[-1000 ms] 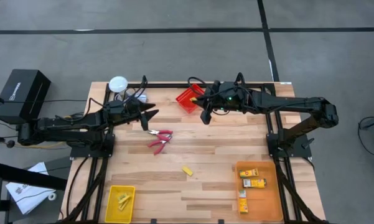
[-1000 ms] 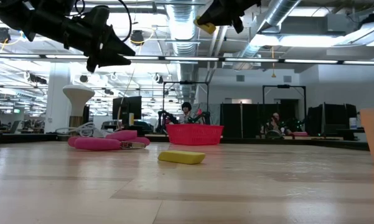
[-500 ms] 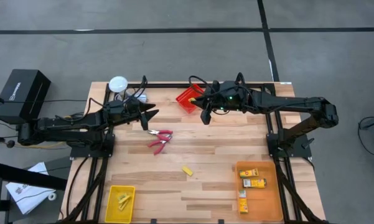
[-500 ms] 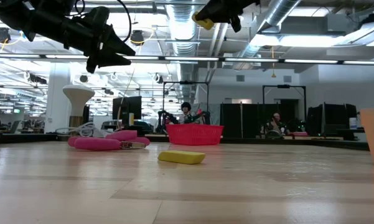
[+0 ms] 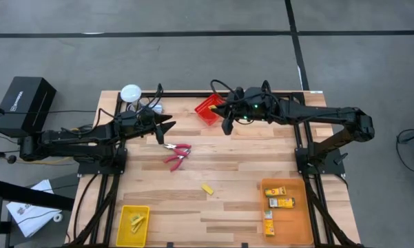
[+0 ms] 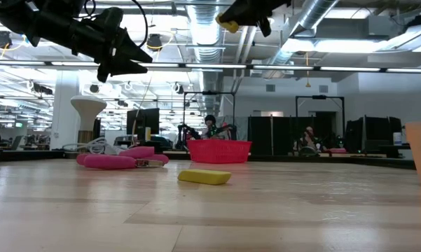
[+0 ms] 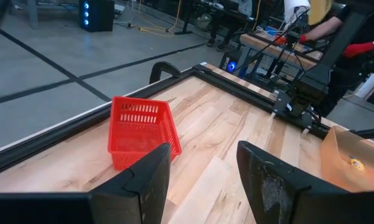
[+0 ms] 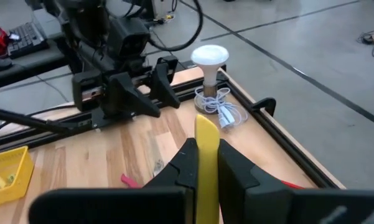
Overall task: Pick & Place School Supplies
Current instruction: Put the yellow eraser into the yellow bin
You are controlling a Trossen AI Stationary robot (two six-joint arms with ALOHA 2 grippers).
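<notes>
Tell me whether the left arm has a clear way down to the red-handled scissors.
Probably yes: the left gripper is part open, nearly level, well above and to the side of the scissors, with only bare table between them.

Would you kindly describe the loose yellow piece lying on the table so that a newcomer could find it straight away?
Start at the wooden table and find the orange bin at its near right corner. Left of that bin, alone on bare wood below the red-handled scissors, lies the yellow piece. Unlike other yellow pieces, it sits in no bin and no pincer.
</notes>
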